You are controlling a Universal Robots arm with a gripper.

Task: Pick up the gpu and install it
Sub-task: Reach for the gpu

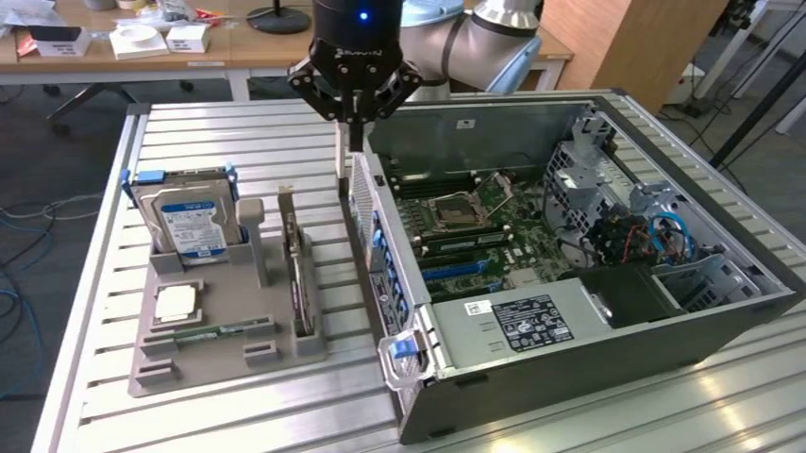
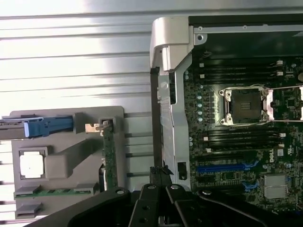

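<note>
While the gripper (image 1: 357,130) hangs with fingers pressed together over the one open computer case's (image 1: 567,396) wall on the exterior view's left, I count one gpu (image 1: 297,274) standing on edge in the gray tray (image 1: 189,363), apart from the gripper. The tray also carries one hard drive (image 1: 192,222), one processor (image 1: 176,302) and one memory stick (image 1: 221,330).

Ribbed bright metal table (image 1: 226,132), matt grey plastic tray (image 1: 202,366)
</note>
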